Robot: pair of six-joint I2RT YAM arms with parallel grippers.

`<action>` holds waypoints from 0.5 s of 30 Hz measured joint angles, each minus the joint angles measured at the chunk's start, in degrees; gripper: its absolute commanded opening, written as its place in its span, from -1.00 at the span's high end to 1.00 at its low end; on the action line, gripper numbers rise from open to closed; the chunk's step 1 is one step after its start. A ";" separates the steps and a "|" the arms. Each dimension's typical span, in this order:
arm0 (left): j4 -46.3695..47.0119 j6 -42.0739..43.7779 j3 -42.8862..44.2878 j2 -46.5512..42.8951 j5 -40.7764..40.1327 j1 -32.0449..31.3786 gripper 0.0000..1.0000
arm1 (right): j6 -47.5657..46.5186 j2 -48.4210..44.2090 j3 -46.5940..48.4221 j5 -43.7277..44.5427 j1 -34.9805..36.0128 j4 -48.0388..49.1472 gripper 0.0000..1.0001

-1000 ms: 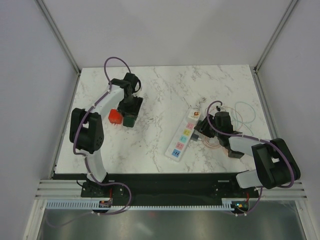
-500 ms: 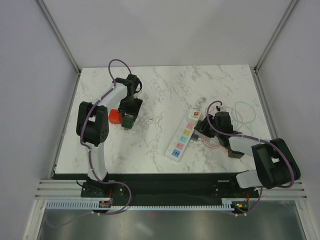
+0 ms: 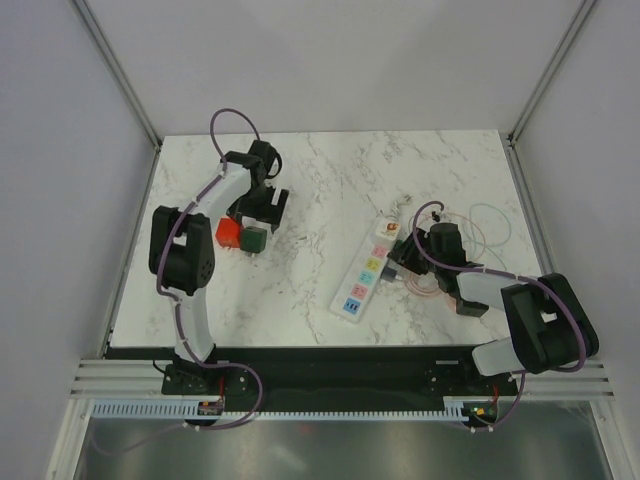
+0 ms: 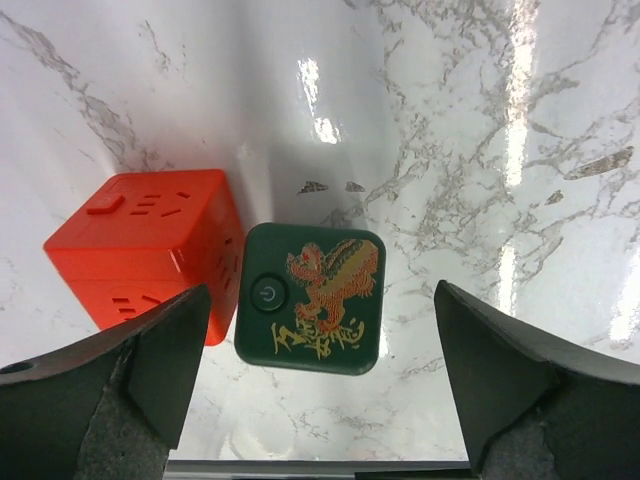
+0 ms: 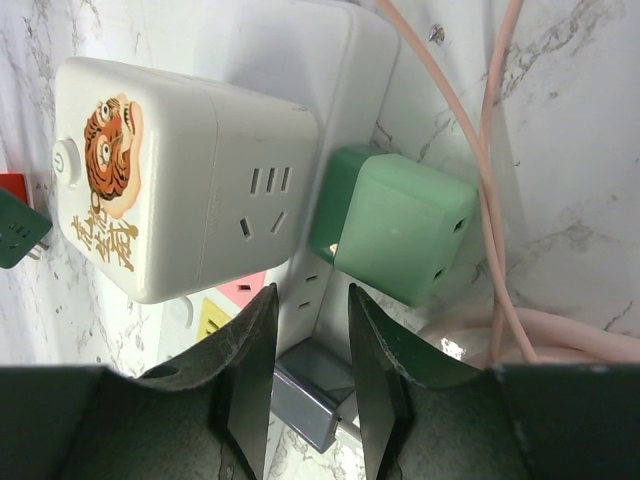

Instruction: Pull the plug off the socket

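The socket [image 3: 368,270] is a long white strip with coloured labels, lying slantwise right of centre; its white side [image 5: 345,250] fills the middle of the right wrist view. A small grey-blue plug [image 5: 312,393] sits against that side. My right gripper [image 5: 311,300] [image 3: 403,263] is part open over the plug, holding nothing. My left gripper [image 4: 320,385] [image 3: 259,203] hangs open at the far left, above a dark green cube [image 4: 310,298] with a gold dragon. It touches nothing.
A red socket cube [image 4: 145,250] [image 3: 229,233] stands against the green cube [image 3: 252,238]. On the strip sit a white cube adapter [image 5: 180,175] with a tiger and a mint green adapter [image 5: 395,225]. Pink cable [image 5: 500,170] and thin teal cable [image 3: 492,225] coil to the strip's right.
My left gripper has opened and let go of the green cube; the cube now rests beside the red one. The right arm has not moved.
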 measured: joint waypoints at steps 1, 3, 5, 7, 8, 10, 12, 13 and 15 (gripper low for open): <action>0.04 0.00 0.15 -0.66 0.02 0.02 -1.00 | -0.02 0.09 0.00 -0.07 0.00 0.15 0.18; 0.24 -0.07 0.48 -2.43 0.02 0.02 -1.00 | -0.02 0.13 -0.02 -0.11 0.00 0.26 0.18; 0.85 -0.31 0.66 -4.92 0.02 0.00 -0.99 | -0.02 0.13 -0.02 -0.09 0.02 0.26 0.18; 1.51 -0.76 0.81 -7.72 0.28 -0.02 -1.00 | -0.02 0.11 -0.02 -0.07 0.09 0.26 0.18; 1.88 -1.07 0.90 -9.40 0.55 -0.15 -0.99 | -0.02 0.11 -0.02 -0.02 0.11 0.24 0.17; 2.86 -1.66 1.07 -12.81 2.01 -0.59 -0.96 | -0.02 0.00 0.00 0.15 0.22 0.04 0.17; 4.04 -2.25 1.11 -15.63 3.56 -1.53 -0.92 | -0.07 -0.37 0.15 0.55 0.50 -0.59 0.16; 4.81 -2.54 1.11 -16.87 4.57 -2.58 -0.92 | -0.13 -0.68 0.35 1.01 0.76 -1.29 0.16; 6.45 -3.15 1.05 -18.47 5.79 -5.92 -0.90 | -0.70 -1.62 1.03 1.79 1.53 -3.72 0.14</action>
